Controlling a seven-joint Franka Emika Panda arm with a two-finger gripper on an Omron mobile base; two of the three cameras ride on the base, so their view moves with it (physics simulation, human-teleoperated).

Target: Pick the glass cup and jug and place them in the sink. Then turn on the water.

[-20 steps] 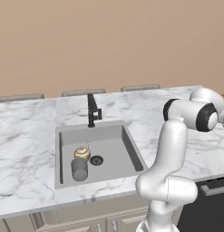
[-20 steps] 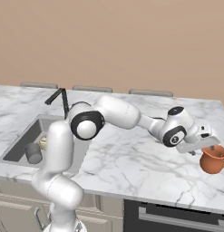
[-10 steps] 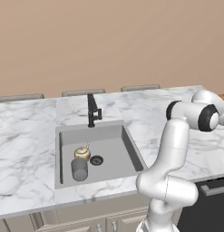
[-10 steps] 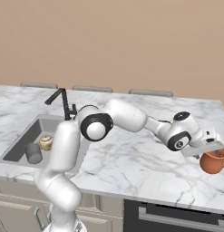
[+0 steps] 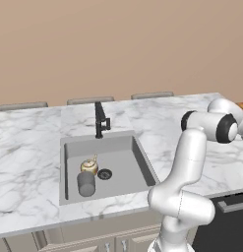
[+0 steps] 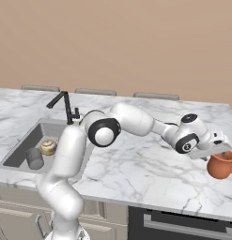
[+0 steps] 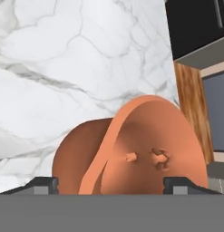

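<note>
- Arm stretched far right across the white marble worktop point(image 6: 136, 173); gripper point(image 6: 220, 146) is at the jug point(image 6: 220, 165), near the worktop's right end, close to the front edge.
- Right base view: the hand sits at the jug's rim, touching or just above it; can't tell which. Jug looks upright on the marble from this side.
- Hand view: jug point(image 7: 131, 149) is dead centre, flared rim and inside facing the camera. One fingertip point(image 7: 43, 183) sits off the left of the body, the other over the mouth, inside the rim.
- Jaws are spread wide, one side wall of the jug between them. Pad contact on the jug not visible; can't tell if they touch it.
- Left base view: forearm and wrist run off the right edge; a sliver of orange shows there at the frame border.
- Glass cup point(image 5: 86, 183) is in the sink point(image 5: 137, 157), upright, front-left part of the basin. Seen again in the right base view point(image 6: 34, 158).
- Small golden teapot-like vessel point(image 5: 89, 165) is also in the basin, just behind the cup, near touching it. Round black drain point(image 5: 105, 173) is just right of both.
- Black tap point(image 5: 100, 119) stands at the back rim of the sink, spout over the basin. No stream from it.
- Hand view background: dark oven front and a wood panel past the worktop edge.
</note>
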